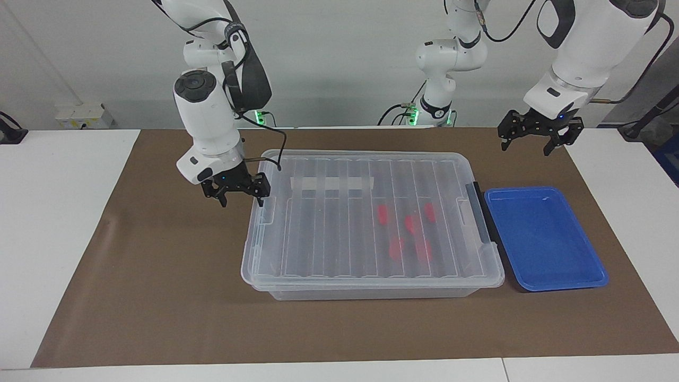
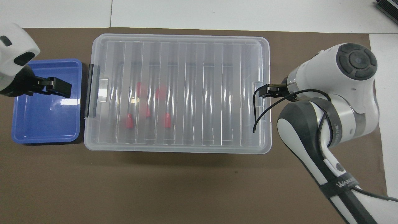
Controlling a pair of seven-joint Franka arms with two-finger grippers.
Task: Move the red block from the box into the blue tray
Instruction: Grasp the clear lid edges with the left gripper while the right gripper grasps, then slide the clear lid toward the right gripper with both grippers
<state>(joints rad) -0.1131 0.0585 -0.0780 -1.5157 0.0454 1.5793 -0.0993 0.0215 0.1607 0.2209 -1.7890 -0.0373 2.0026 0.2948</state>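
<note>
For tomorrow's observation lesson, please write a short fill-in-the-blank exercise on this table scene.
1. The box has its lid ____.
2. The red blocks inside the box number ____.
3. The blue tray holds ____ blocks.
4. The right gripper hangs at the box's end, the left gripper over the ____.

Missing words: on; five; no; tray

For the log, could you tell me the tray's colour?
Blue; the blue tray shows best in the facing view.

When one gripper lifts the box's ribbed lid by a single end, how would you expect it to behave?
The lid is thin, clear plastic spanning the whole box, so it will probably flex and sag at its unlifted end. Its ribs should stiffen it somewhat. The black latch at the blue tray's end looks open, so that end would likely not resist.
</note>
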